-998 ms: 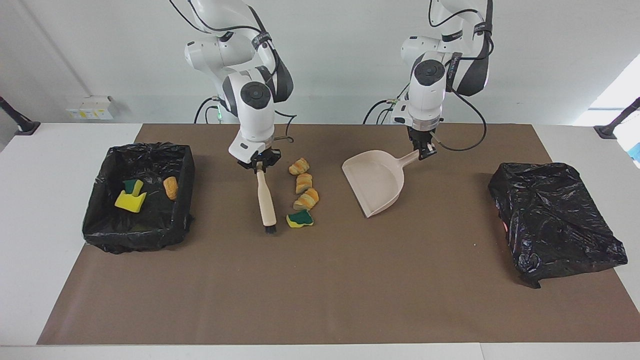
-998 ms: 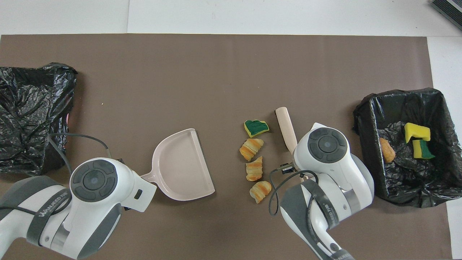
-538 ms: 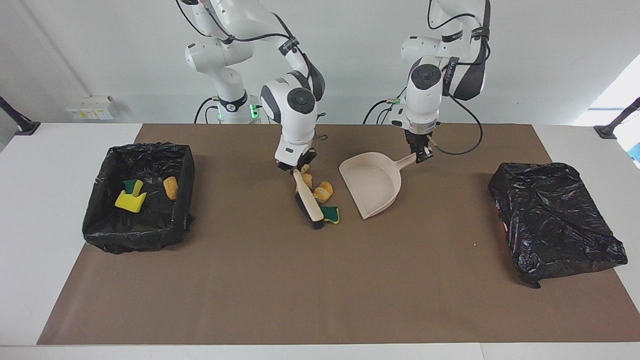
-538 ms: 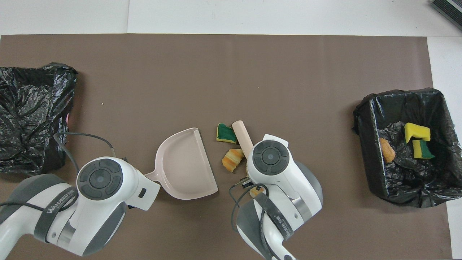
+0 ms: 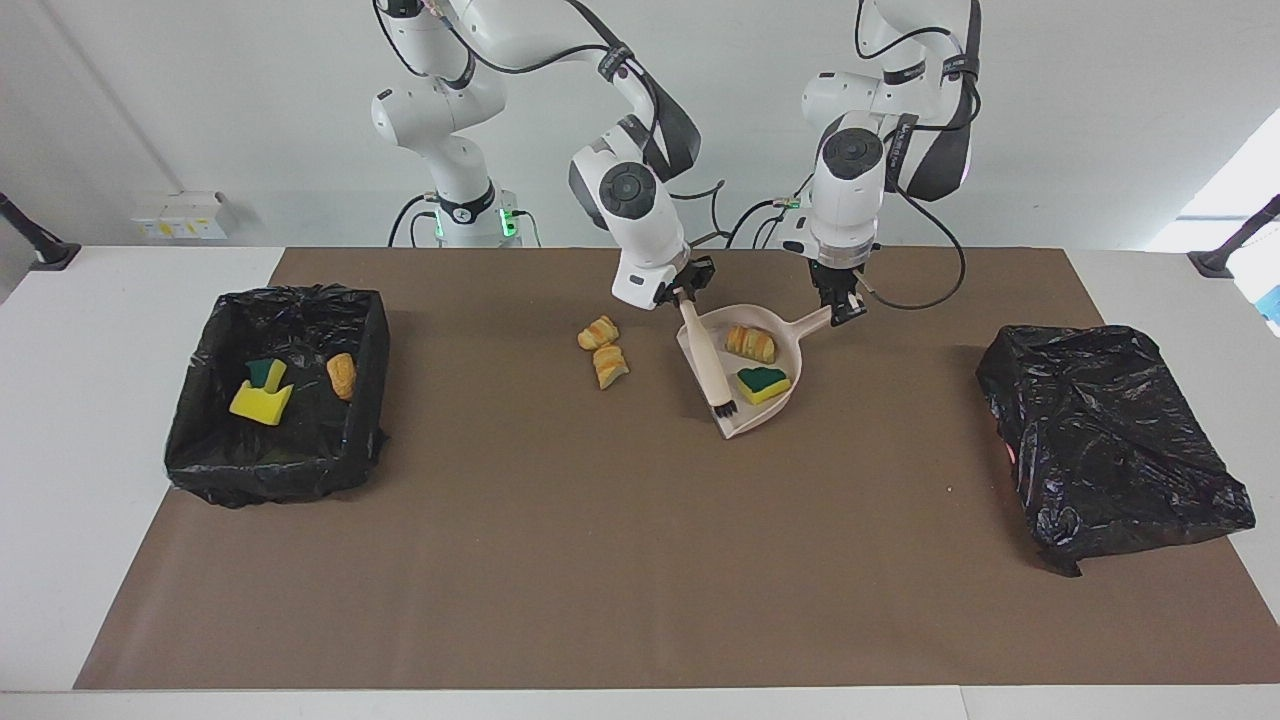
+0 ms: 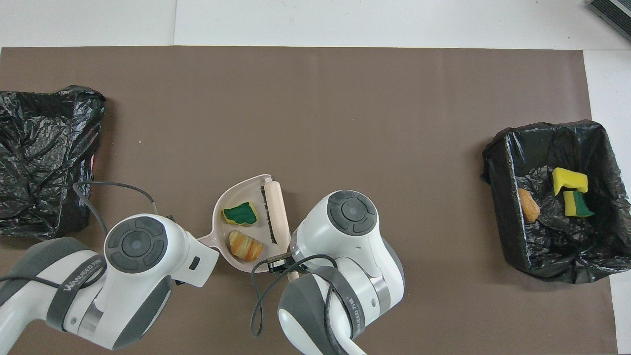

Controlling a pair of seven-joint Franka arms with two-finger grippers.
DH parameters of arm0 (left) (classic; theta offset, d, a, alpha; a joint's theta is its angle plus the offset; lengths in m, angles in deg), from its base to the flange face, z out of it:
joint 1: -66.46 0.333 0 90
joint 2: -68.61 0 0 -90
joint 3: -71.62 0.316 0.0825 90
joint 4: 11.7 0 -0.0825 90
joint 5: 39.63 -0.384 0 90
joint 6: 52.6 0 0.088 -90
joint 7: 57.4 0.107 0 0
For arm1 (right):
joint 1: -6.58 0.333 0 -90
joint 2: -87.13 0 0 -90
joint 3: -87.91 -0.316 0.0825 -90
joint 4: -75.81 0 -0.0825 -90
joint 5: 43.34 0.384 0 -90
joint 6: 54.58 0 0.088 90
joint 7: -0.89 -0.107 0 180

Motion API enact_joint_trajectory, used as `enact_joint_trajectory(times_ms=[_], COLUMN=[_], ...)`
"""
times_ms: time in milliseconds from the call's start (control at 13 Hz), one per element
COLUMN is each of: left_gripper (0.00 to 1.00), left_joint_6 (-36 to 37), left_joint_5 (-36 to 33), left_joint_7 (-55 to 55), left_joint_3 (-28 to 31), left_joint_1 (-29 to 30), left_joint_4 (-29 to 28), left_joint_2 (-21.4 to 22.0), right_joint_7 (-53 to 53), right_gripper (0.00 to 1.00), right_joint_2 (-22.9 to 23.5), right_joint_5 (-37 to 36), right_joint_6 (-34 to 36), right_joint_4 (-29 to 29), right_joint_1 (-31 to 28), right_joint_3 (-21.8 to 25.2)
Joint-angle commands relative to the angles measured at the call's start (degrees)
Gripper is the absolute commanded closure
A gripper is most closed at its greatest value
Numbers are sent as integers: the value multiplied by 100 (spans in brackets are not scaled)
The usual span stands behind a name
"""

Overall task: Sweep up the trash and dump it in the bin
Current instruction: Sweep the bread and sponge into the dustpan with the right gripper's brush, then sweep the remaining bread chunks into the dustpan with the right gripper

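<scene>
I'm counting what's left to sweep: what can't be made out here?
Overhead view: two bread chunks on the mat, hidden under the right arm.
Overhead view: left gripper on the dustpan, right gripper on the brush, covered by their arms.
Both views: whatever the crumpled black bag covers.

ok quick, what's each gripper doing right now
Left gripper: shut on the dustpan handle.
Right gripper: shut on the brush handle.

Surface materials and finishes

Dustpan [image 5: 745, 385]: smooth beige plastic. Bin liner [image 5: 275, 470]: glossy, crinkled black film. Table cover [image 5: 640, 560]: matt brown sheet. Sponge scrap [image 5: 763, 383]: porous foam.
</scene>
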Motion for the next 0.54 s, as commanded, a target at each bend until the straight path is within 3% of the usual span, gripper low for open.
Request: enact_joint_trajectory(times_ms=[0, 230, 461], left_gripper=[100, 100, 100], left_joint_6=[-132, -114, -17], left_joint_5=[45, 53, 45], left_joint_7=[-136, -146, 99], left_joint_3=[60, 60, 51], left_joint_1=[-80, -71, -98], left_joint_4=[-67, -76, -120], left_joint_2=[20, 20, 72], right_joint_7=[-234, -1240, -2629], right_gripper=[100, 100, 100], right_joint_2=[-520, -1292, -1628], right_joint_5=[83, -539, -1278], right_joint_6=[748, 1410, 1700], right_joint_4=[-97, -658, -1010], right_joint_1=[-317, -879, -899], right_joint_3=[39, 39, 4])
